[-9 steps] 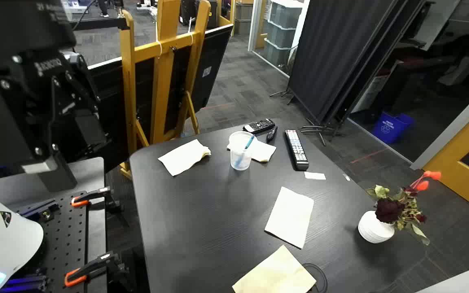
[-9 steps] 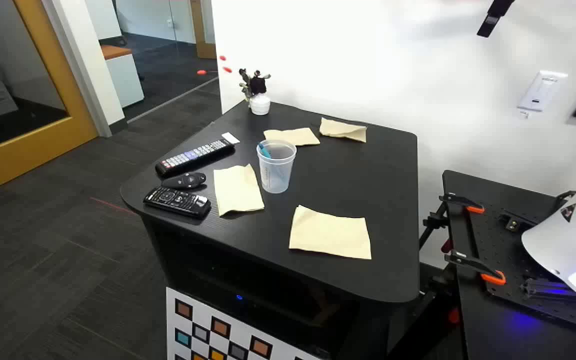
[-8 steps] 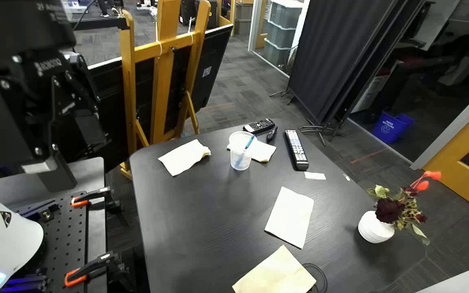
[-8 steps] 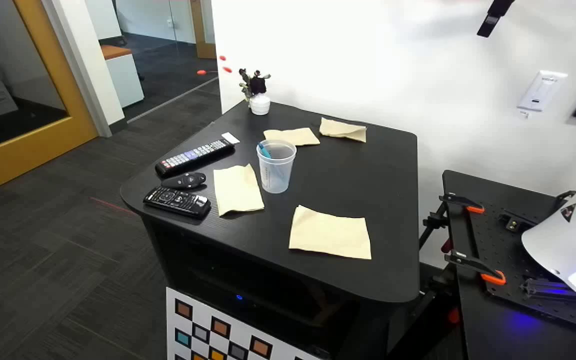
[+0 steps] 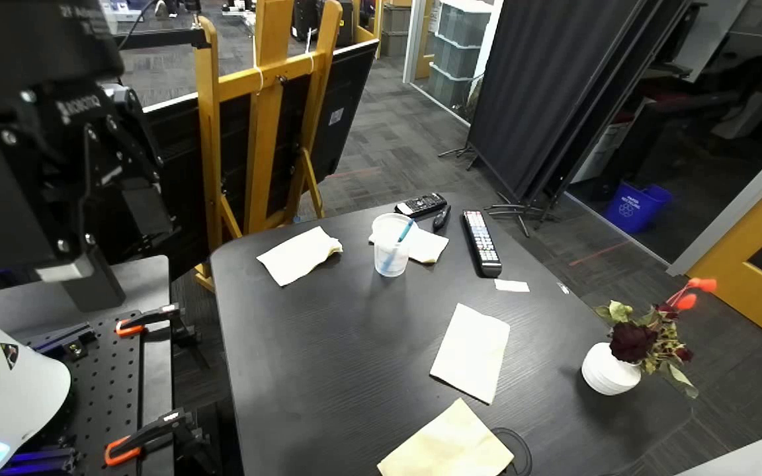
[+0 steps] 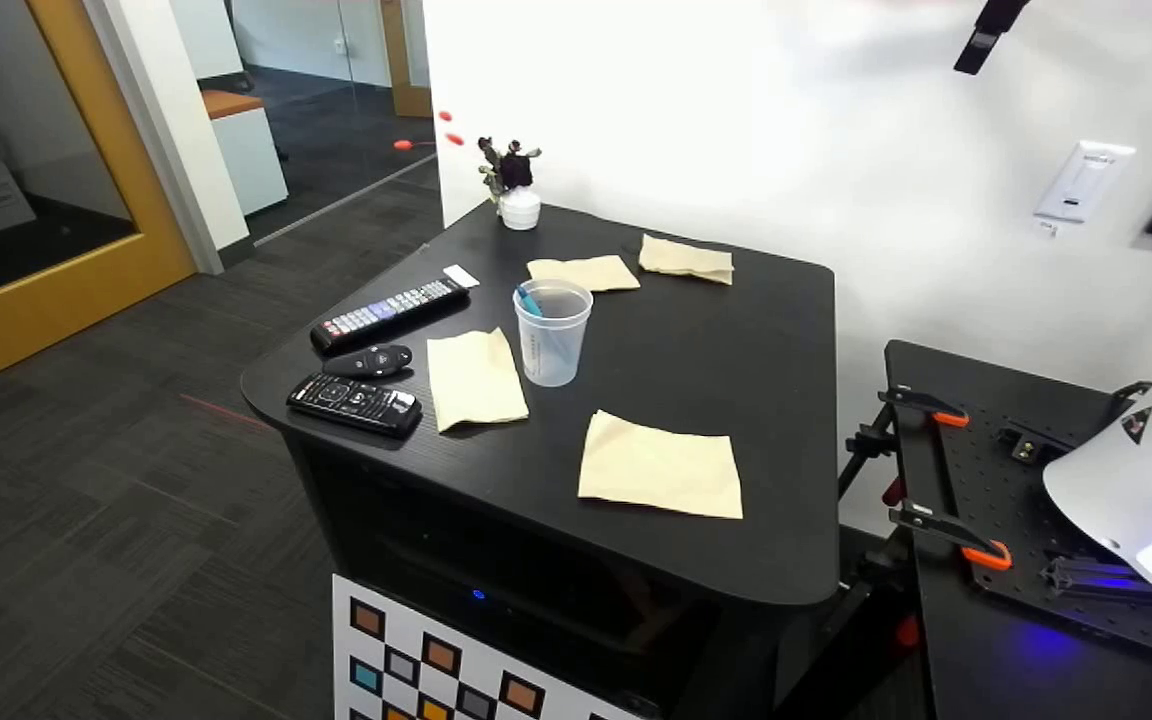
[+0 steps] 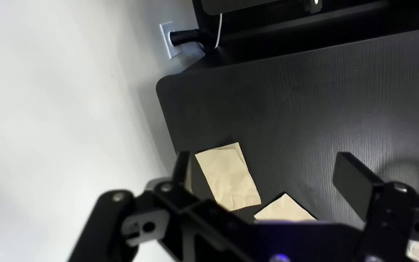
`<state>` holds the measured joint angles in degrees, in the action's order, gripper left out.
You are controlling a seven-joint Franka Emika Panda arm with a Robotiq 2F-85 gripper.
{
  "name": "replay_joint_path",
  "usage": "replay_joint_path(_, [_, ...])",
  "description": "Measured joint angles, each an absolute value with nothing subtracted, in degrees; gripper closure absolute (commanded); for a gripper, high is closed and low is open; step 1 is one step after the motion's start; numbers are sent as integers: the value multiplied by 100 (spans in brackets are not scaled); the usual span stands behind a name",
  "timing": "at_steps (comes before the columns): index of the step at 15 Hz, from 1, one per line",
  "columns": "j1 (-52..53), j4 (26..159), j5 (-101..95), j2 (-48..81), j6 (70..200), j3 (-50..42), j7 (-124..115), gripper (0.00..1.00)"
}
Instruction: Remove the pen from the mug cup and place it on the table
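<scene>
The teal-blue pen [image 5: 405, 231] leans inside the translucent white mug cup [image 5: 385, 250], its top end reaching the rim. Pen [image 6: 528, 301] and cup [image 6: 548, 352] show upright on the dark table [image 6: 716, 370] in the other exterior picture too. My gripper [image 5: 126, 256] is at the upper left of an exterior view, raised and apart from the cup. Only one black fingertip of it shows at the top of an exterior view [image 6: 978, 50]. In the wrist view the gripper [image 7: 262, 169] has its fingers wide apart with nothing between them, above the table [image 7: 304, 109]. The pen is not visible there.
Several tan paper sheets [image 5: 470, 354] lie on the table, one beside the cup [image 6: 476, 378]. Black remotes [image 5: 481, 243] lie near one edge. A white vase with red flowers [image 5: 610, 369] stands at a far corner. A wall [image 6: 736, 120] borders the table. Clamps [image 5: 156, 317] sit by the robot base.
</scene>
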<state>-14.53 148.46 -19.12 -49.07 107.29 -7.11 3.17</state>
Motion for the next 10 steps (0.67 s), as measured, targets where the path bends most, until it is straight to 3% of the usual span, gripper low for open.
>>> replay_joint_path(10, [-532, 14738, -1748, -4341, 11720, -617, 319, 0])
